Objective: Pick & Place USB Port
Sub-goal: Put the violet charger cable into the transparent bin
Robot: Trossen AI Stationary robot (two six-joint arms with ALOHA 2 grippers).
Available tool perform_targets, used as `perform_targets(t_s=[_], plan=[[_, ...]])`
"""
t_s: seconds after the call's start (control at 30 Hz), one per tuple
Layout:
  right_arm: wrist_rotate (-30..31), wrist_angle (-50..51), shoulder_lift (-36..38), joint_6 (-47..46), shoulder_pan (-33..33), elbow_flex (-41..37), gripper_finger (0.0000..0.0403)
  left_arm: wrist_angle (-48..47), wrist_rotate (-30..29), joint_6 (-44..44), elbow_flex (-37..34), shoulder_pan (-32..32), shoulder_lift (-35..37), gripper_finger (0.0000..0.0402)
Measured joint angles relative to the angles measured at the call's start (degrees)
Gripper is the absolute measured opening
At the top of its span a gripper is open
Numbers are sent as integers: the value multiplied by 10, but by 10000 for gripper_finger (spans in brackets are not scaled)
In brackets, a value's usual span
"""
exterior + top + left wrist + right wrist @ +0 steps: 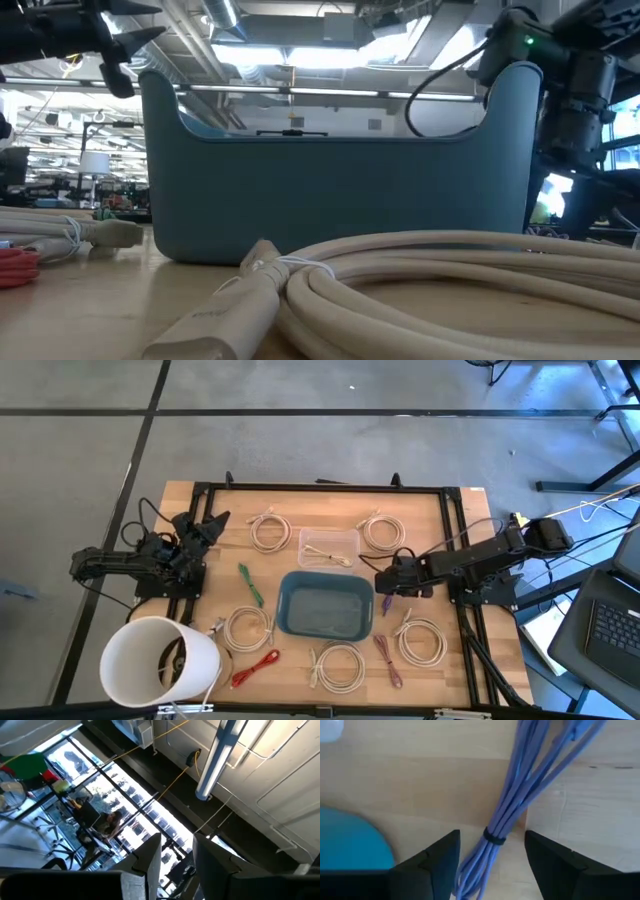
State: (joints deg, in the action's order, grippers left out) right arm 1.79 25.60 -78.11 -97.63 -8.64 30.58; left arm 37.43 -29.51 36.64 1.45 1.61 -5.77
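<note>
Purple cable bundle [507, 815] between right fingers [440, 857], barely visible overhead.

Wooden table [210, 510] carrying cables [268, 531] and bins [324, 606].

A large industrial lab or workshop hall: exposed ceiling ducts [290, 75], strip lights [218, 757], concrete floor [300, 445], laptop [610, 625] beside the wooden surface [300, 500].

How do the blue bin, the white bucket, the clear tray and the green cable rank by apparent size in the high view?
1. White bucket and blue bin: they look close in footprint, and the bucket's rim stands nearer the camera, so I won't rank them.
2. Clear tray.
3. Green cable, a thin bundle.
</note>
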Motion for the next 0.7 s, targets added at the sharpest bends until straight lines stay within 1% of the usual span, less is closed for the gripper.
perform_targets(t_s=[0.1, 0.2, 0.3, 0.47, 0.5, 0.53, 0.57, 0.63, 0.7], plan=[[9, 3, 1, -3, 0, -6, 216, 0, -11, -18, 0, 0, 0, 104], [16, 11, 0, 0, -1, -6, 188, 0, -10, -47, 0, 0, 0, 104], [20, 15, 0, 1, -1, -8, 137, 0, -10, -65, 0, 0, 0, 104], [40, 17, -2, 8, -2, -10, 27, 0, -10, -61, 0, 0, 0, 104], [47, 16, -2, 10, -2, -9, 18, 0, -10, -60, 0, 0, 0, 104], [56, 17, -2, 10, -3, -8, 17, 0, -10, -60, 0, 0, 0, 104], [71, 21, -2, 10, -4, -5, 19, 0, -10, -60, 0, 0, 0, 104], [165, 35, 2, 8, -1, 1, 18, 0, -10, -59, 0, 0, 0, 104], [260, 43, 20, 8, 2, 14, 11, 0, -10, -59, 0, 0, 0, 104]])
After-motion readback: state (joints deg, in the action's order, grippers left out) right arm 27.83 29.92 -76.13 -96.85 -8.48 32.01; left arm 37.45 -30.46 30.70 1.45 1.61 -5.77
